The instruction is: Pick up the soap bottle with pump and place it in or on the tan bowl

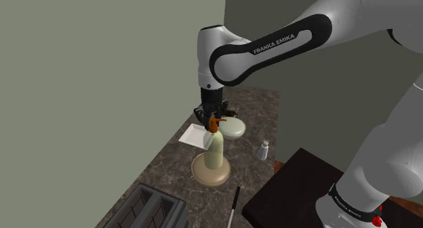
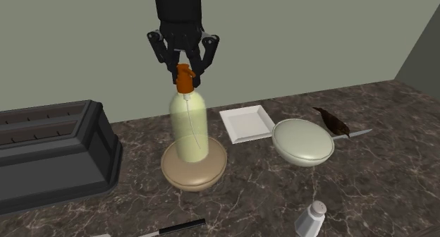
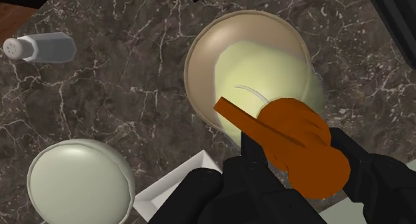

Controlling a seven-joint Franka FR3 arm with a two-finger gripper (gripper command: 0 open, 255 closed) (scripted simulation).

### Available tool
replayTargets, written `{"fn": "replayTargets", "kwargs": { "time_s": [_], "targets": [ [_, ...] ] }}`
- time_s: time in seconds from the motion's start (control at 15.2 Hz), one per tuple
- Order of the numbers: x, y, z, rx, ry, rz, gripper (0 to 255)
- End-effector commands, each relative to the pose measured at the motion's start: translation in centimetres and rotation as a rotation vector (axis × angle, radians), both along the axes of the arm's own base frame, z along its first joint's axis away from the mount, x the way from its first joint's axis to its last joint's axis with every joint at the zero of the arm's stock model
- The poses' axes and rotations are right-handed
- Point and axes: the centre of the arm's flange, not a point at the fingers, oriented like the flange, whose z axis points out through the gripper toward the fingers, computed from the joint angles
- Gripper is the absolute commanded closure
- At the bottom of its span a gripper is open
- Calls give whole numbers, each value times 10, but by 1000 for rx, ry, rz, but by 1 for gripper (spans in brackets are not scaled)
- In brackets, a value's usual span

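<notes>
surface (image 2: 395,172): dark stone look, white veining, smooth, faint sheen. soap bottle (image 2: 190,126): pale translucent body, smooth. its pump (image 2: 185,79): orange, opaque, matt, plastic-like. tan bowl (image 2: 194,178): smooth, matt, material not determinable. tool (image 2: 186,75): black, matt. toaster (image 2: 49,151): dark grey, matt casing.

**Three cameras, one table (image 1: 169,172)**

The shoulder view looks down from beside the stand (image 1: 291,189). The second exterior view sits low and near, facing the wall (image 2: 317,31). The wrist view looks straight down. All share soap bottle (image 1: 215,150) and tan bowl (image 1: 201,171).
</notes>
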Motion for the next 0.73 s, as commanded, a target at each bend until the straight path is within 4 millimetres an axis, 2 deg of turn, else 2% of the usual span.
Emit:
{"fn": "replayTargets", "kwargs": {
  "time_s": [0.0,0.46,0.53,0.66],
  "targets": [
    [0,0,-9,0,-1,0,255],
    [0,0,-9,0,-1,0,255],
    [0,0,-9,0,-1,0,0],
    [0,0,-9,0,-1,0,0]
  ]
}}
